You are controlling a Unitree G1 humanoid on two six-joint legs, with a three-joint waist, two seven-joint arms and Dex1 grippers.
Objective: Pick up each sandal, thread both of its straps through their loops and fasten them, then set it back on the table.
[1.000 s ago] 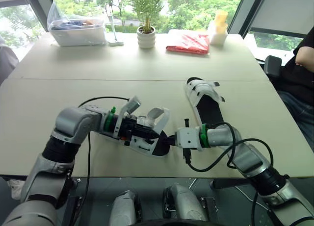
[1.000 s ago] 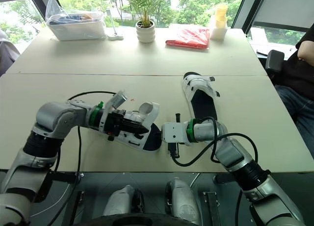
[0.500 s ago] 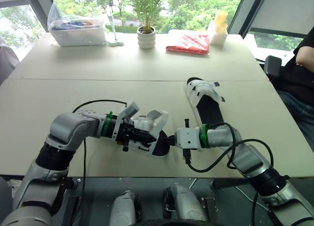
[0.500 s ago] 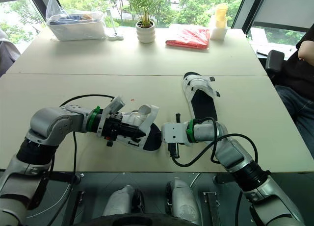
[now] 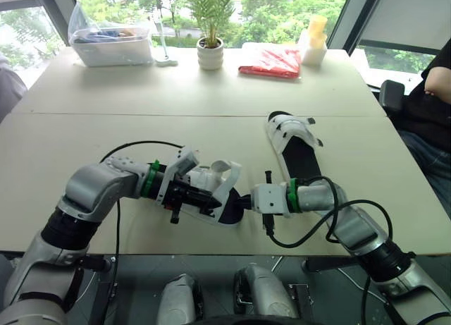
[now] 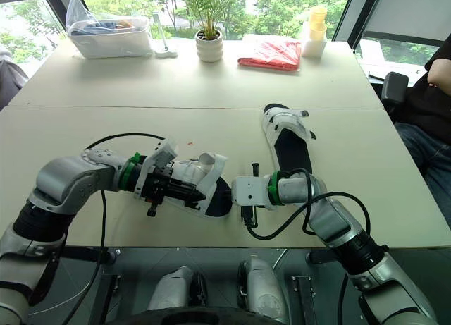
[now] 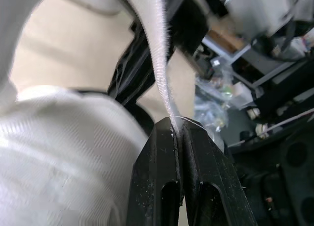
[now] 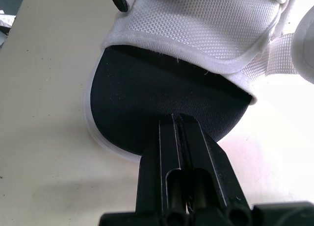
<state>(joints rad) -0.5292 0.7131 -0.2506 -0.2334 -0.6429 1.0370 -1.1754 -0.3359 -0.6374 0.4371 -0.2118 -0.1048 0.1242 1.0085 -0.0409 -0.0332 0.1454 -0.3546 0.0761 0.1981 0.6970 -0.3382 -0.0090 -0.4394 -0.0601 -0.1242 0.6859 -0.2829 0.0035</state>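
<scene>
A white sandal with a black sole [image 5: 220, 191] is near the table's front edge between my two grippers. My left gripper [image 5: 199, 196] is shut on one of its white straps [image 7: 162, 64], pinching the strap's edge between the fingertips [image 7: 167, 138]. My right gripper [image 5: 244, 200] is shut empty, its tips on top of the rounded end of the black sole [image 8: 162, 88]. The second sandal [image 5: 294, 145] lies flat on the table behind my right arm, its straps lying loose.
At the table's far edge stand a plastic box [image 5: 113, 44], a potted plant [image 5: 210, 51], a red packet [image 5: 270, 60] and a yellow-topped bottle [image 5: 313, 39]. A person [image 5: 431, 92] sits at the right. The front edge of the table [image 5: 141, 244] runs just below the grippers.
My left forearm has swung lower and nearer the front edge, and its gripper has turned with the strap. The right arm and the second sandal have stayed put.
</scene>
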